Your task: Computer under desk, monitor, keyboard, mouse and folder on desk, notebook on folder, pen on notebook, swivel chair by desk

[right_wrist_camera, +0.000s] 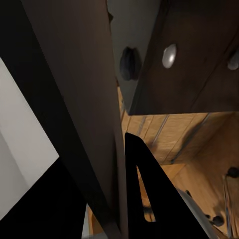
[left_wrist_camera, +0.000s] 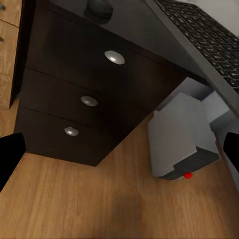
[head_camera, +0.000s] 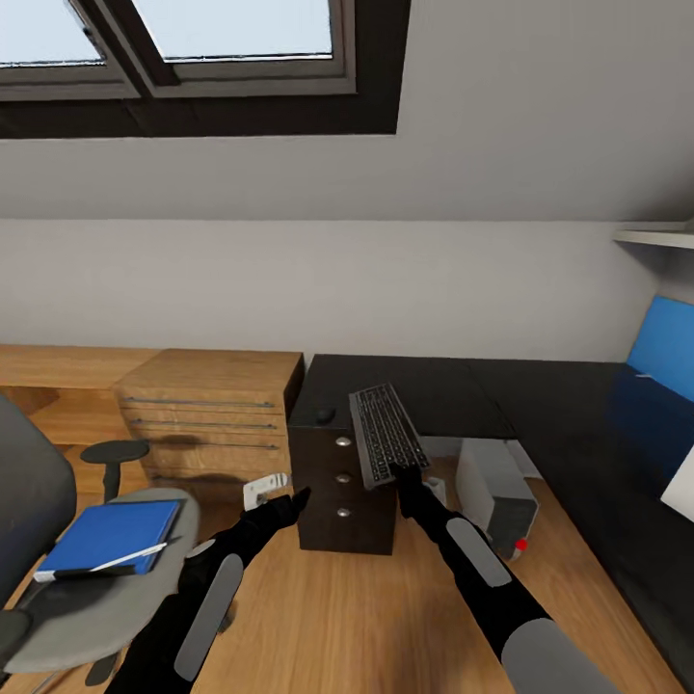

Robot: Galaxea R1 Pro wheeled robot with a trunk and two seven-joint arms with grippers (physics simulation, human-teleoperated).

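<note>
One slim grey keyboard [head_camera: 387,436], dark keys, pinched at near edge by right gripper [head_camera: 406,473], tilted over desk [head_camera: 453,386] corner; left gripper [head_camera: 295,501] spread, holding nothing.

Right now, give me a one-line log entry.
right hand: shut on keyboard, tilted over desk edge | left hand: open, empty | mouse: on desk | folder: on swivel chair
</note>
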